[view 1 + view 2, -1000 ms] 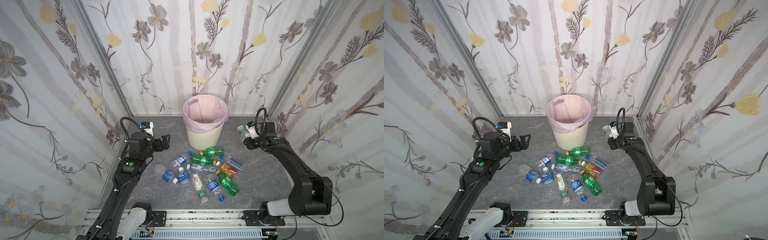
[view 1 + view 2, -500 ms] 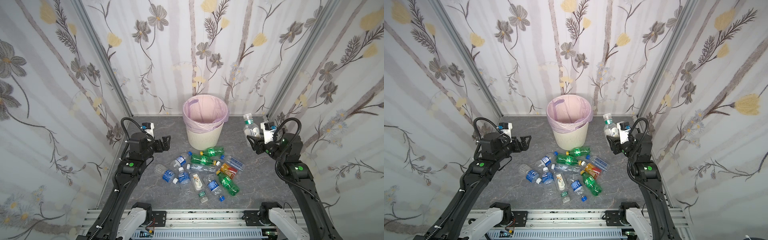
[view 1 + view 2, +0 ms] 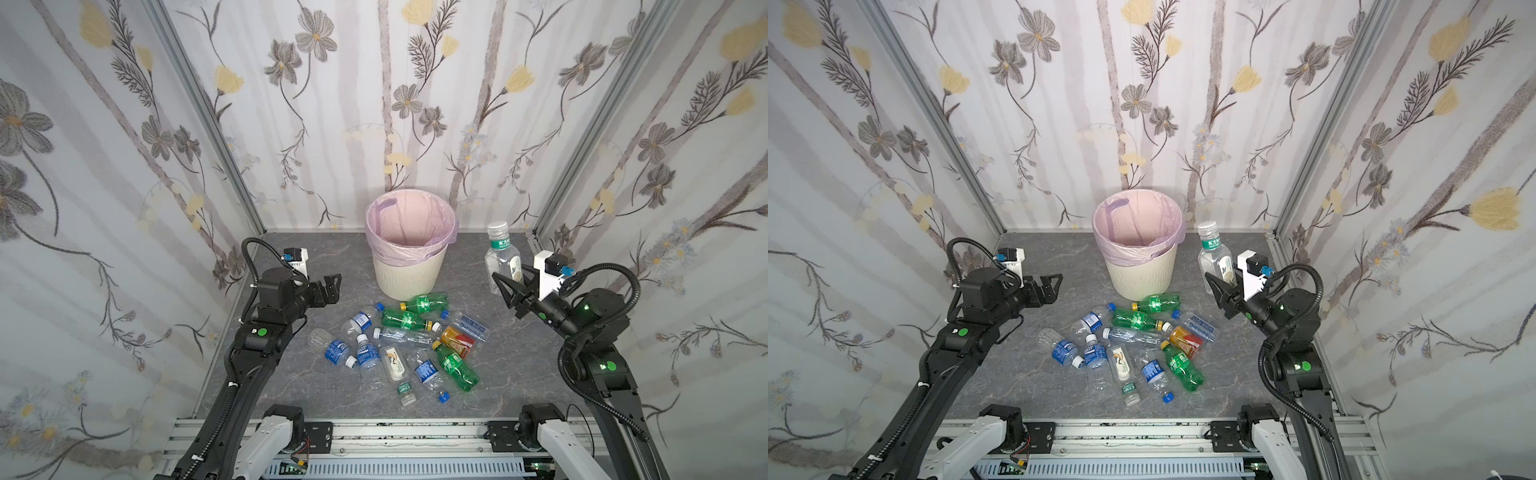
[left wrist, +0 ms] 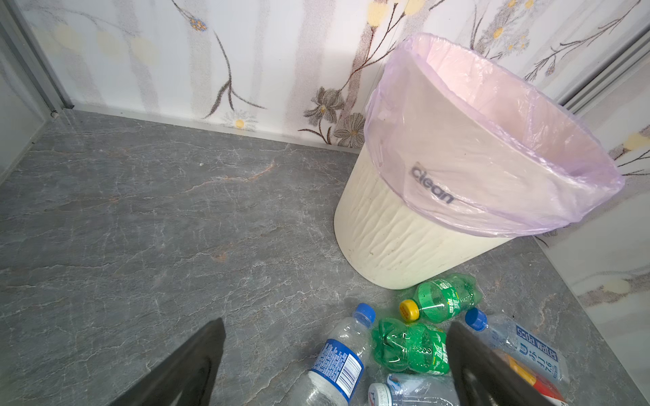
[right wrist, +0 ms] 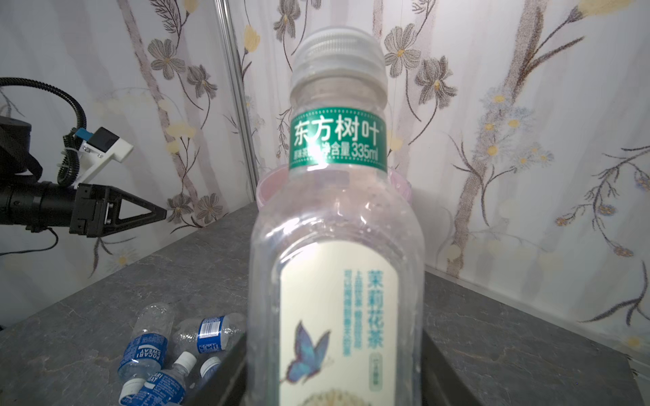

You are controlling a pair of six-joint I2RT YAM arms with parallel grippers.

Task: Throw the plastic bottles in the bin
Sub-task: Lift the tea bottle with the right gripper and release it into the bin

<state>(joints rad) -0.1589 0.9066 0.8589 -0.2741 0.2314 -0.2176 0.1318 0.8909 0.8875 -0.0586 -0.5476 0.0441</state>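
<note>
Right hand (image 3: 504,284) pinching 1 clear bottle (image 3: 500,254), lifted off the table (image 3: 286,374), now upright just right of the bin (image 3: 405,279); carry-over and drop likely next. Left hand (image 3: 332,286) spread, empty, left of bin.

floral wallpaper panels (image 3: 353,124) on three sides, grey marbled floor (image 3: 519,374), aluminium corner posts (image 3: 199,104)

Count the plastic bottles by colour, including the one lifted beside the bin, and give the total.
Clear bottles: 8
Green bottles: 3
Orange-red bottle: 1
Total: 12
</note>
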